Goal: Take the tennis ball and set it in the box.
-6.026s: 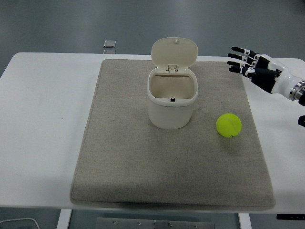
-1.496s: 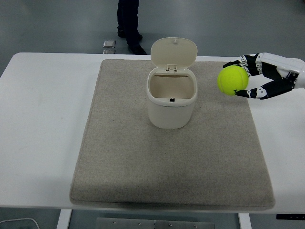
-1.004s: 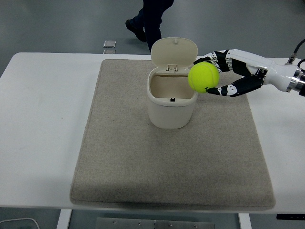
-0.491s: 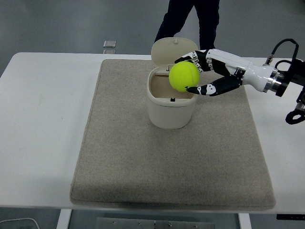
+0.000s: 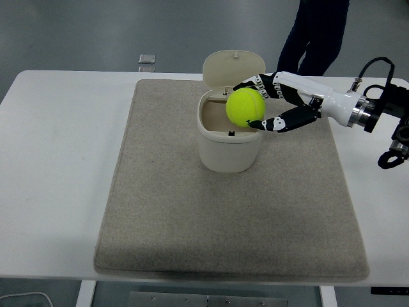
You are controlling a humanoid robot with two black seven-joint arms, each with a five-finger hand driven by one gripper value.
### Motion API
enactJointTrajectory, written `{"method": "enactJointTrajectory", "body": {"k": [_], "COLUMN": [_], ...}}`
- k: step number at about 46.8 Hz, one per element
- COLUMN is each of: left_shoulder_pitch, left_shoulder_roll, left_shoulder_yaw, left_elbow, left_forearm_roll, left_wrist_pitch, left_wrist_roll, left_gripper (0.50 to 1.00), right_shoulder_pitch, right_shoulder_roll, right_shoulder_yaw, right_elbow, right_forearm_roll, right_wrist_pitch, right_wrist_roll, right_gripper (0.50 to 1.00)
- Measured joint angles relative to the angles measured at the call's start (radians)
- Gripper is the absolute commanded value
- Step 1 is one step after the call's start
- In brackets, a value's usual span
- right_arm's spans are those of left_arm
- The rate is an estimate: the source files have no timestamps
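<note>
- The right hand [image 5: 271, 102] grasps the tennis ball [image 5: 245, 107] just above the open box [image 5: 230, 137], over its right rim.
- The box stands on the mat [image 5: 160, 211].

Right hand [image 5: 271, 102] holds yellow tennis ball [image 5: 245, 107] over open box [image 5: 230, 134], w/ lid up. Box sits on gray mat [image 5: 160, 211] on white surface [image 5: 57, 160].

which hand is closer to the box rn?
Right. The right hand holds the ball over the open box, at the right side of its rim. The left hand is not in view.
</note>
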Motion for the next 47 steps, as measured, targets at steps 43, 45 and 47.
{"method": "enactJointTrajectory", "body": {"k": [43, 45, 47], "left_shoulder_pitch": [0.0, 0.001, 0.001], "left_shoulder_roll": [0.0, 0.0, 0.0], "left_shoulder_yaw": [0.0, 0.0, 0.0], "left_elbow": [0.0, 0.0, 0.0], "left_forearm_roll": [0.0, 0.0, 0.0], "left_wrist_pitch": [0.0, 0.0, 0.0], "left_wrist_roll": [0.0, 0.0, 0.0], "left_gripper": [0.992, 0.992, 0.992], "right_shoulder_pitch": [0.002, -0.002, -0.006], "right_shoulder_roll": [-0.113, -0.129, -0.143], "right_shoulder_yaw": [0.007, 0.006, 0.002], "right_elbow": [0.016, 0.016, 0.015], "right_forearm_roll": [0.194, 0.236, 0.279], "right_wrist_pitch": [0.207, 0.223, 0.239], "right_wrist_roll": [0.001, 0.001, 0.0], "right_gripper": [0.899, 0.899, 0.899]}}
